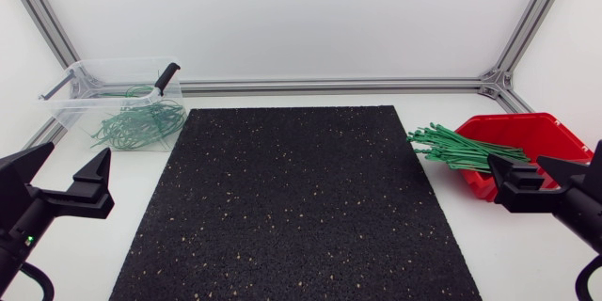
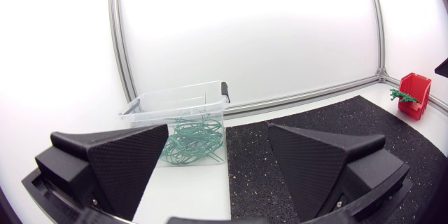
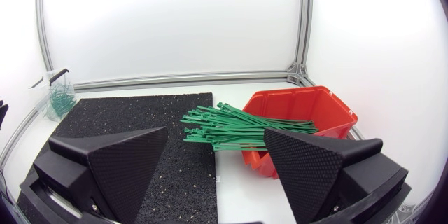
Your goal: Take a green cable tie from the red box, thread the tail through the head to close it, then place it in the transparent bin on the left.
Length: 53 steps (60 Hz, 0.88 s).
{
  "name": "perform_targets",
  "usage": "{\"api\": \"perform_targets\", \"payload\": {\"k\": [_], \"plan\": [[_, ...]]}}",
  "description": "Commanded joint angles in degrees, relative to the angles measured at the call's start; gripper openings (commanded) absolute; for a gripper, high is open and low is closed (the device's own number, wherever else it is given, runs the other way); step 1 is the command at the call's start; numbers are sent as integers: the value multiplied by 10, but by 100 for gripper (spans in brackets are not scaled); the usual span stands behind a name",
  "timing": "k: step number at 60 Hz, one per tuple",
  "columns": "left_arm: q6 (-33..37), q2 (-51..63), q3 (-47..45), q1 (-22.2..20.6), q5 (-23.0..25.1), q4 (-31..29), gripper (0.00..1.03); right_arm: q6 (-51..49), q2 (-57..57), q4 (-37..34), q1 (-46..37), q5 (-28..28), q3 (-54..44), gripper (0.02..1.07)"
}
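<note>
Left gripper (image 1: 73, 156) lower left, right gripper (image 1: 534, 173) lower right: both jaws apart, empty. Green cable ties (image 1: 456, 148) fan out of red box (image 1: 527, 130), right of frame. Risk: packed bundle, one grab likely drags several. Transparent bin (image 1: 85, 71) upper left.

I saw a white table (image 1: 513, 263) carrying a black speckled mat (image 1: 292, 207), closed in behind by plain white panels (image 1: 282, 19) set in a silver aluminium frame (image 1: 329, 84). The light was soft and even.

Green ties (image 1: 451, 148) fan from red box (image 1: 531, 134); closed loops (image 1: 136, 124) in transparent bin (image 1: 71, 103).
</note>
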Motion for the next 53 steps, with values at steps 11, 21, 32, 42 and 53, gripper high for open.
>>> {"api": "perform_targets", "payload": {"k": [11, 21, 32, 42, 53], "plan": [[-49, -79, -73, 19, 29, -6, 99, -12, -69, 75, 17, 13, -87, 102], [-73, -127, -113, 30, 46, -10, 98, -14, -112, 122, 26, 20, -135, 102], [-89, -162, -141, 37, 57, -13, 98, -16, -160, 175, 36, 27, -190, 102], [-89, -162, -141, 37, 57, -13, 98, -17, -188, 206, 41, 31, -222, 102], [-89, -162, -141, 37, 57, -13, 98, -17, -188, 206, 41, 31, -222, 102]]}}
